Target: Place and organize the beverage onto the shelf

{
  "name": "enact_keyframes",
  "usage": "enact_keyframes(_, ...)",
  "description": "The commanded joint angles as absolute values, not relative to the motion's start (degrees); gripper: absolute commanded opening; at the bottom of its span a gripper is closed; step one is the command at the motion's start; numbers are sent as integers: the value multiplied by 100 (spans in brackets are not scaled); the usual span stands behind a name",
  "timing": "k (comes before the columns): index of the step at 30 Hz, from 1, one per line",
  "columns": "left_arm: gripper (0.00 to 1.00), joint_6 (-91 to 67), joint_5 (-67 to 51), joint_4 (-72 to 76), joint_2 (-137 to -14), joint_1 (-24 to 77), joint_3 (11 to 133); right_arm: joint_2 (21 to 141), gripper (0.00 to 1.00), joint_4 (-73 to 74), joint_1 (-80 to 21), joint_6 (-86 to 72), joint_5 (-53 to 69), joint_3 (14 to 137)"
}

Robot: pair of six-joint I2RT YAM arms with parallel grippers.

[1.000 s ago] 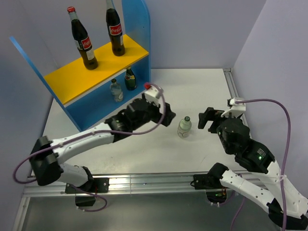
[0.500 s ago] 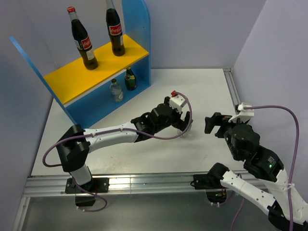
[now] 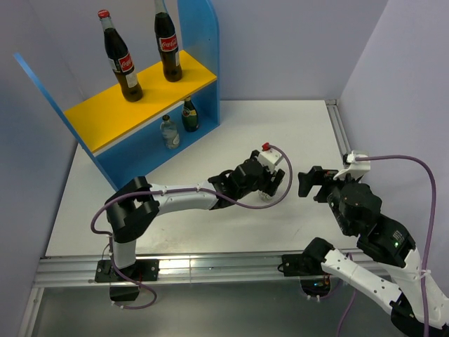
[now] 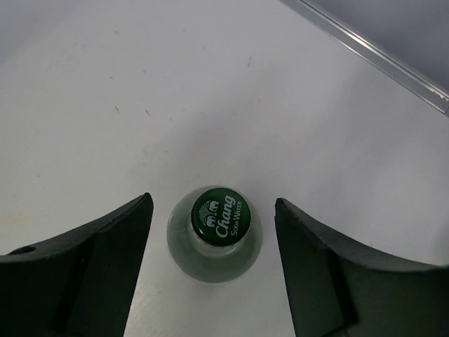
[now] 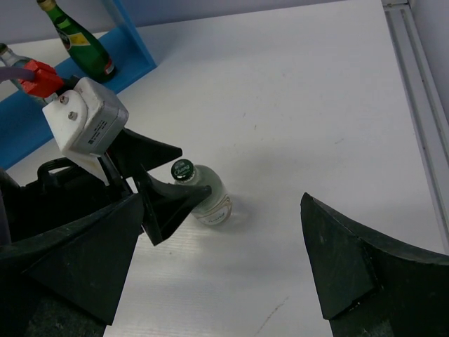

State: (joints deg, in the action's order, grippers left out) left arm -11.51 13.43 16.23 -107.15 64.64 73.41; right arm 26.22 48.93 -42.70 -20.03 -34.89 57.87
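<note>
**Fifth bottle on counter, bracketed by released left pincer**

A small clear bottle (image 4: 215, 247) stands upright on the white counter (image 3: 295, 126), right of centre in the overhead view. Its green cap (image 4: 219, 217) reads "Chang Soda Water". It is the only bottle seen off the shelf.

The left pincer (image 4: 212, 203) is released. Its two dark fingers (image 4: 105, 246) stand one on each side of the bottle. In the left wrist view, bare counter shows between each finger and the glass, so neither finger touches it. The left arm reaches low across the counter from the lower left of the overhead view.

The right pincer (image 3: 313, 181) sits just to the right of the bottle and apart from it. Its jaws are spread wide and it holds nothing.

The shelf (image 3: 140, 98) occupies the upper left of the overhead view. Two tall cola bottles (image 3: 119, 56) with red labels stand upright on its yellow-orange top board, well apart from each other. Beneath that board, a second clear bottle (image 3: 169, 131) and a dark green bottle (image 3: 189, 114) stand side by side near the right-hand blue panel.
</note>
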Motion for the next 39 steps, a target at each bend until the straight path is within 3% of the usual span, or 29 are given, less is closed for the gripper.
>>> enact_keyframes(1,74,-1090,1503,1960,-10652,6504,7479,2584,100,4816,-4236,-1925,-3437,5977)
enact_keyframes(5,66,-1116,1415,1995,-10687,6504,7488,2628,100,4790,-4236,-1890,-3366,5985)
enact_keyframes(11,39,-1142,1441,1898,-10705,6513,7506,2619,99,4729,-4236,-1872,-3305,5942)
enact_keyframes(14,17,-1178,1555,1890,-10600,6513,7436,2584,100,4650,-4236,-1855,-3226,5871)
enact_keyframes(15,0,-1204,1686,1864,-10556,6513,7418,2532,100,4615,-4236,-1846,-3191,5793)
enact_keyframes(26,0,-1406,3031,757,-8748,6513,7101,2241,100,2753,-4236,-1609,-1970,4642)
enact_keyframes(30,0,-1616,3436,-173,-8105,6504,7154,2530,100,1900,-4236,-1459,-1048,4211)
enact_keyframes(37,0,-1907,3683,-1605,-7077,6434,7583,3602,100,-102,-4245,-1108,1693,3893)
enact_keyframes(39,0,-1986,3726,-2202,-6918,6364,7899,4138,99,-411,-4280,-1020,1828,4034)
